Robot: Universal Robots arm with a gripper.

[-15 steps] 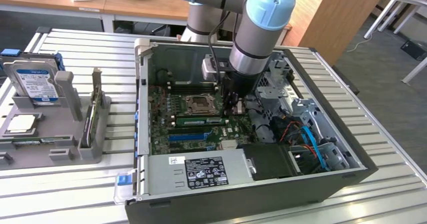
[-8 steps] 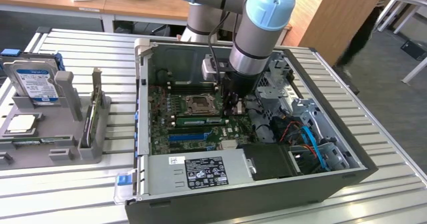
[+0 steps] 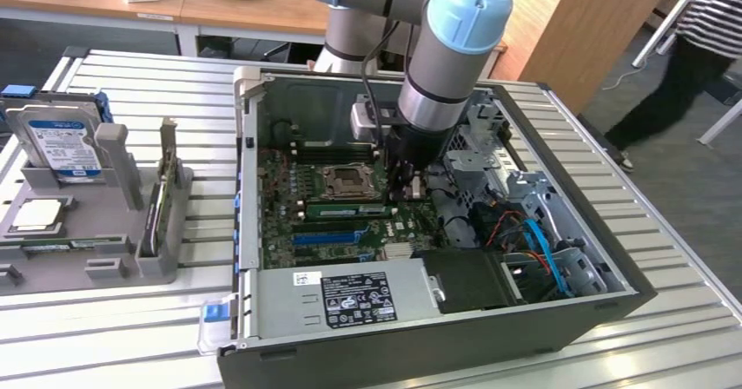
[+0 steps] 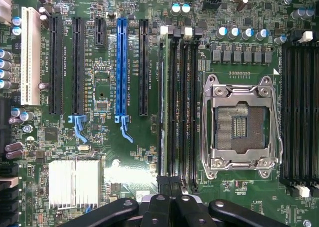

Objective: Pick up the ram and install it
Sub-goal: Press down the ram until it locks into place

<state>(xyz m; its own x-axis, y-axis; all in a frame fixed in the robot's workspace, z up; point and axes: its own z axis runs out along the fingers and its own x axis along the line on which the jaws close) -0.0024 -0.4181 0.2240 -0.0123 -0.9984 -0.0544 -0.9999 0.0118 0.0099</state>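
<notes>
Gripper (image 4: pixel 169 207): closed, over the memory slots' end.
Ram (image 4: pixel 163 107): seated in memory slot beside CPU socket (image 4: pixel 241 124).

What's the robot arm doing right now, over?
Fingers shut, at the ram's end. Ram standing on edge on the board, beside the CPU socket. Nothing seen in the way.
</notes>
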